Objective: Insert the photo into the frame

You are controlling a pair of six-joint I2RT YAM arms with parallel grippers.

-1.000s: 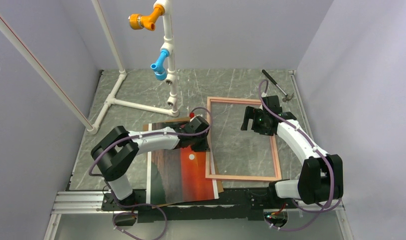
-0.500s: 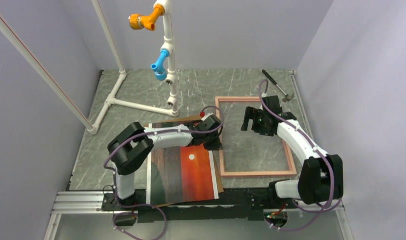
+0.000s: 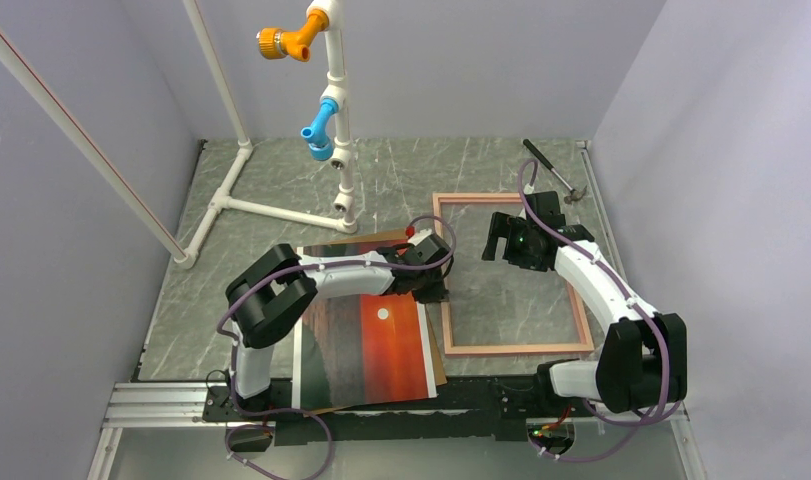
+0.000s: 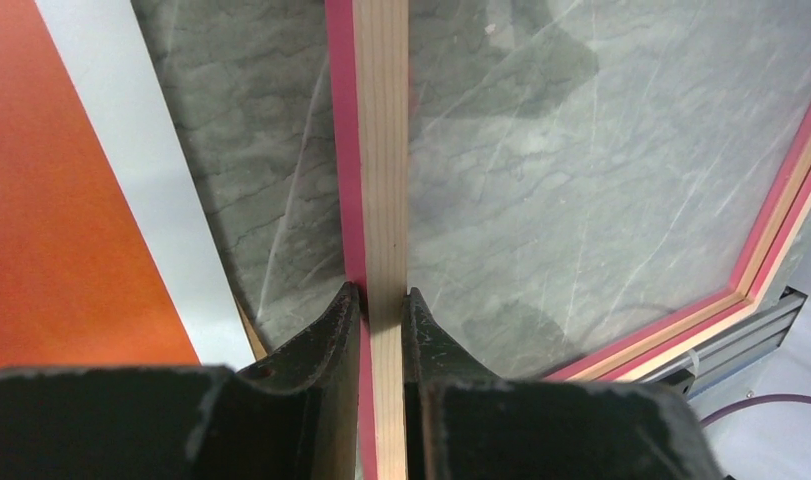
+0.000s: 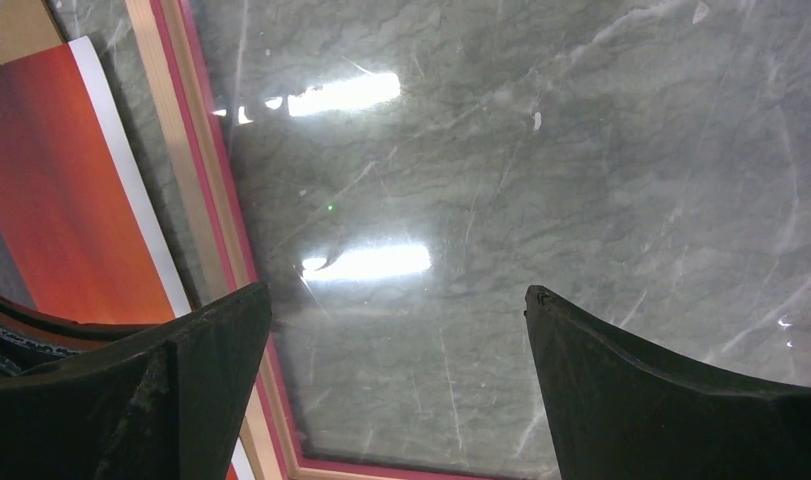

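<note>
The frame (image 3: 578,300) lies flat on the table's right half, pale wood back up and pink-red edges showing. My left gripper (image 3: 433,290) is shut on its left rail (image 4: 381,150), a finger pressed against each side of the rail, as the left wrist view of that gripper (image 4: 383,300) shows. The photo (image 3: 376,345), orange-red sunset side up with white margins, lies just left of the frame and apart from it, also visible as the photo (image 4: 51,200). My right gripper (image 3: 498,240) hangs open above the frame's inner area (image 5: 396,300), holding nothing.
A brown backing panel (image 3: 373,240) lies under the photo and sticks out at its far and right edges. A white pipe stand (image 3: 336,130) with orange and blue fittings rises at the back left. A hammer (image 3: 553,172) lies at the back right corner.
My left gripper has dragged the frame to the right, off the photo's right edge, so a strip of table now shows between them. The right arm has not moved.
</note>
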